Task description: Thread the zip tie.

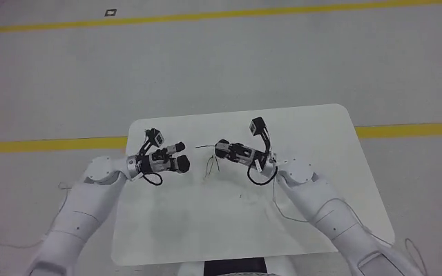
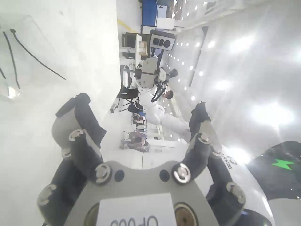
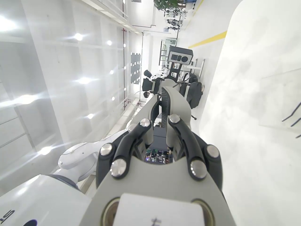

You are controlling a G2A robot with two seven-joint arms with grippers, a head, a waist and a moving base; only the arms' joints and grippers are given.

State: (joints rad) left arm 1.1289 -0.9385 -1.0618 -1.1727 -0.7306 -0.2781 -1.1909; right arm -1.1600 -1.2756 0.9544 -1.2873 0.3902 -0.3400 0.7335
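So the right gripper (image 1: 219, 148) is clamped tight, and it looks like it's pinching one end of the zip tie (image 1: 205, 146). That's a thin, dark, straight strip, sticking out sideways near the middle of the top view and pointing at the left gripper (image 1: 181, 155). The left one is spread wide with nothing in it, just beside the tie's free tip but not touching. A few loose zip ties (image 1: 210, 165) lie on the white table (image 1: 311, 138) just below, thin black strips, slightly bent.

Bolt sign (image 2: 283, 164): green, on the dark panel (image 2: 265, 179) beside you.
Wrist sticker (image 2: 137, 209): print cut off; you can't read it.
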